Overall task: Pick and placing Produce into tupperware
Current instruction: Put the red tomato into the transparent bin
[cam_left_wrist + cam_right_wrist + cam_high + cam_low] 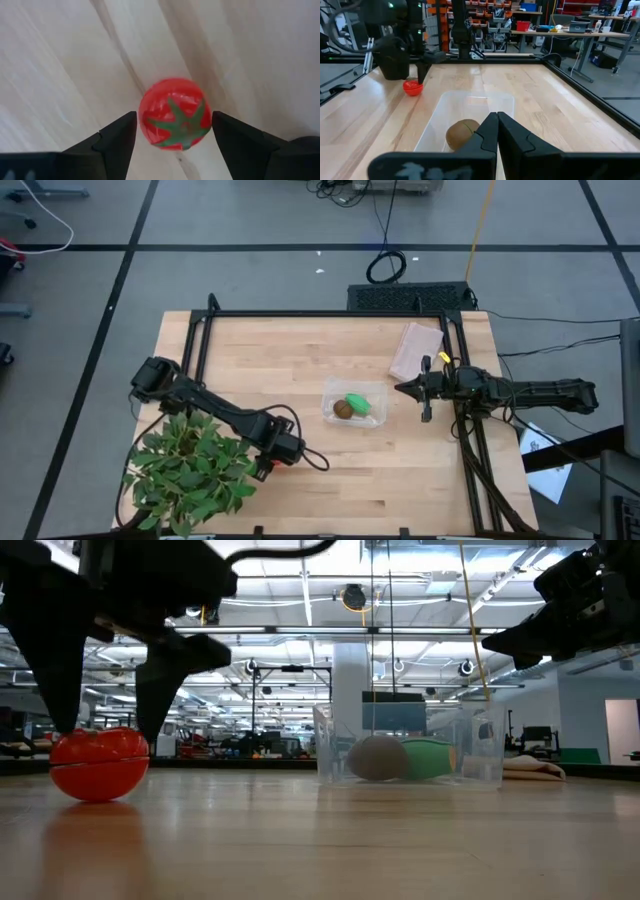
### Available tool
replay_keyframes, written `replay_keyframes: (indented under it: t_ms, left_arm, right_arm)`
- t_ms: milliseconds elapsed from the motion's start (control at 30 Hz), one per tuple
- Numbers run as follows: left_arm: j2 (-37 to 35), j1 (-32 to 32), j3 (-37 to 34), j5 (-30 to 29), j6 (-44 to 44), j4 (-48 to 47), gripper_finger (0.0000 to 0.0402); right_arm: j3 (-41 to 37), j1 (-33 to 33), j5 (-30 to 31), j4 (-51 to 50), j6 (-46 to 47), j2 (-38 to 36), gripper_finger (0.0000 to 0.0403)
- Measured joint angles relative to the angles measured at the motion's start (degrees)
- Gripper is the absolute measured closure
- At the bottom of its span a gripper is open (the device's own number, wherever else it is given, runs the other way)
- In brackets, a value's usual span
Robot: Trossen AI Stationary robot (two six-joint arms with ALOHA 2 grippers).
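The left gripper (172, 132) stands over the small red tomato-like ball with a green star-shaped stalk (174, 113), near the front-left of the pale wooden table (300, 350) beside the large leafy green plant (190, 470). Its two dark fingers (117, 137) are spread, one on each side of the ball with a gap on both, so it looks lined up for a grasp that has not yet closed. The fuzzy brown kiwi-like oval (343, 409) and the bright green oblong piece (361, 404) already lie side by side in the small clear plastic rectangular container (333, 387) at mid-table, so only the ball seems left. The right gripper (410, 389) waits just right of the container, fingers pressed together, out of the way, near the pinkish-tan flat packet (415, 348) at the far right
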Motion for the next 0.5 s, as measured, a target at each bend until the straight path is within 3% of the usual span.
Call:
replay_keyframes:
  t_ms: [500]
  left_arm:
    - [0.0, -0.1, -1.0, 1.7, -0.6, 4.4, 0.0137]
  right_arm:
    - [0.1, 0.0, 0.0, 0.0, 0.2, 0.0, 0.0403]
